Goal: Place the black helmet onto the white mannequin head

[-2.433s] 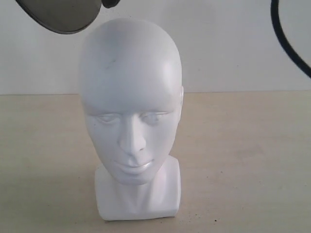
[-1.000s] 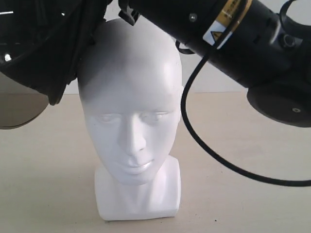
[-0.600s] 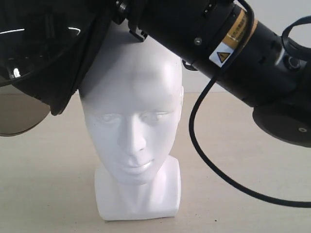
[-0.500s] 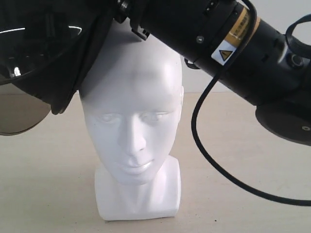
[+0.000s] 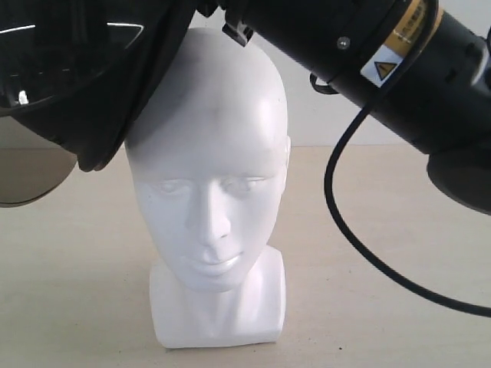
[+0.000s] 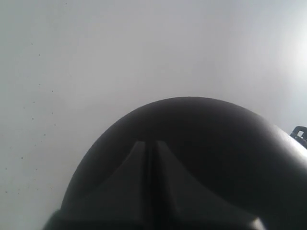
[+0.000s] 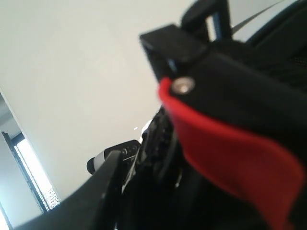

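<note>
Where right arm (image 5: 368, 61) ends, black helmet (image 5: 77, 84) (tilted) hangs beside white mannequin head (image 5: 207, 169).

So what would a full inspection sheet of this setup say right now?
Surface: beige table, faint dark specks.
Job's things: white mannequin head upright at centre; black helmet raised and tilted at its upper side, view's left, not seated; tinted visor hanging beside the forehead.
Clutter: nothing seen.
Grippers: fingers not visible, open or shut cannot be told; right arm reaches over the head.
Cables: black cable loops down from the right arm.
Surroundings: plain white wall.
</note>
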{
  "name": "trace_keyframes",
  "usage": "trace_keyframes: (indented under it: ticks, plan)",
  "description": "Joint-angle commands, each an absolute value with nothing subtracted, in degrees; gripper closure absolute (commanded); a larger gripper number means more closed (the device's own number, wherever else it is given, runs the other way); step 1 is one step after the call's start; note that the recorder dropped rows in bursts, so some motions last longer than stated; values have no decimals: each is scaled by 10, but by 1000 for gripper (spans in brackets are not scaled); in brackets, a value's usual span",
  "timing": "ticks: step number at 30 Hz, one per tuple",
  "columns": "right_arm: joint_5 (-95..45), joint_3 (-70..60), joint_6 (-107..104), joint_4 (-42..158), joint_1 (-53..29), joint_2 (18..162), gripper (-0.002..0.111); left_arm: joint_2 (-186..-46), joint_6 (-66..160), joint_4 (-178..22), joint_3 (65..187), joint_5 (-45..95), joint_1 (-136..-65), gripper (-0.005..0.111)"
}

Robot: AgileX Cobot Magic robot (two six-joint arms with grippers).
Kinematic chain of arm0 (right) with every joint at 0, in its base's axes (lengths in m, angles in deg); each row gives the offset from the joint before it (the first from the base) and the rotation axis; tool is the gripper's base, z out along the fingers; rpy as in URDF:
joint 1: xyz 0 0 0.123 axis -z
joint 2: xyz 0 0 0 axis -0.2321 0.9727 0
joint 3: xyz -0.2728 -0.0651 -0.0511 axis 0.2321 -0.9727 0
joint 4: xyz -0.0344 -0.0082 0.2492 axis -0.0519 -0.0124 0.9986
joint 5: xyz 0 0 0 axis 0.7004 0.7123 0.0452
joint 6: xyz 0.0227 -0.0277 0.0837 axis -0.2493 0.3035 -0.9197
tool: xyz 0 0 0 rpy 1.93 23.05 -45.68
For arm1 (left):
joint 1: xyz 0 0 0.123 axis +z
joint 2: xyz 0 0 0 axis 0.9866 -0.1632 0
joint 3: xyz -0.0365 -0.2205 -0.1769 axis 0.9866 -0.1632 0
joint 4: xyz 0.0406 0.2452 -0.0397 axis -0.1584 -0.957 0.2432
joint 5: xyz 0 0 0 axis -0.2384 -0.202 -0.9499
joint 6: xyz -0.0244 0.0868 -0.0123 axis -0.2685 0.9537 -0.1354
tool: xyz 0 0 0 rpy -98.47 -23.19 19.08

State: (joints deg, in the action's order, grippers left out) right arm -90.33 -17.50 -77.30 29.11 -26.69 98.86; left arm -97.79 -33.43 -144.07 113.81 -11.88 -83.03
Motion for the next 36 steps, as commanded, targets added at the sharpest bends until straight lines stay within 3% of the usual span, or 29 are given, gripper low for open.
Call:
trace_keyframes:
  ticks: [1,36]
  plan:
    - [-946,-167,-726,316,-254,965,108,-980,-339,-1441,1143,-127,-832,103]
    - [-946,-270,-724,303,-151,891,108,-1043,-351,-1462,1146,-225,-832,103]
